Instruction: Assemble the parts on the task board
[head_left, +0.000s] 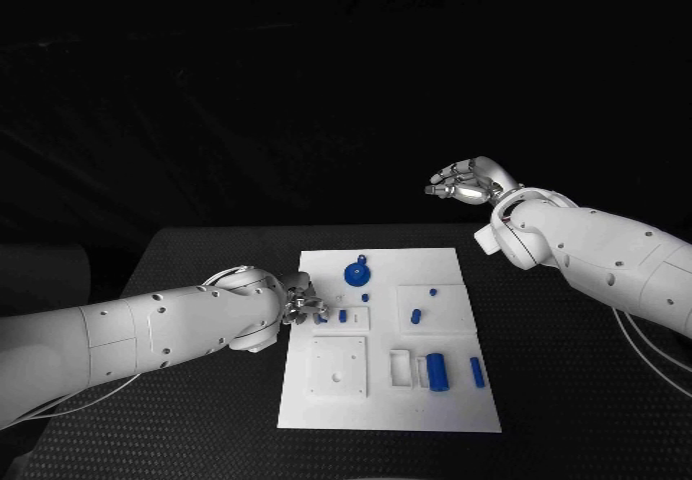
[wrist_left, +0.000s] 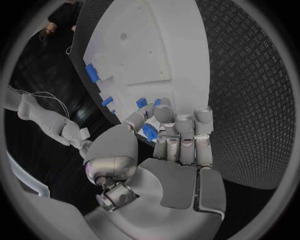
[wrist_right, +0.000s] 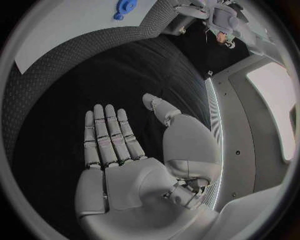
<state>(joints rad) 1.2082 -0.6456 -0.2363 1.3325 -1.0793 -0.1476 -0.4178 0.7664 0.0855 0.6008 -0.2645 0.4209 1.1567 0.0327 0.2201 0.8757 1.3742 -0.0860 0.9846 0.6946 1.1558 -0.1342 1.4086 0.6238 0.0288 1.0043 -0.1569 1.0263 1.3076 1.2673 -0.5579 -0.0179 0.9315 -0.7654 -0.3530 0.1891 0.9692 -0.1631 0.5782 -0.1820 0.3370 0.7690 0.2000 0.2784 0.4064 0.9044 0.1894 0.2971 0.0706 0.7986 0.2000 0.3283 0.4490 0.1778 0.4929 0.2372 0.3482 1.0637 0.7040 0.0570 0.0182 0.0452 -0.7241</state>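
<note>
Your left hand (head_left: 299, 301) sits at the nine o'clock edge of the task board (head_left: 433, 405), and its curled fingers (wrist_left: 185, 127) pinch nothing: the left wrist view shows a small blue part (wrist_left: 149, 132) on the board beyond thumb and fingers, its shape hard to make out. The board lies on a black, ribbed worktop (head_left: 577, 400); the room behind is dark and you can read nothing in it. The board's long axis runs six to twelve o'clock. Near its six o'clock end a blue cylinder (head_left: 436, 371) and a slim blue pin (head_left: 477, 372) lie along that axis. A round blue part (head_left: 356, 272) sits toward twelve. Your right hand (head_left: 469, 182) hangs beyond the two o'clock corner, fingers straight and parted, holding nothing.
</note>
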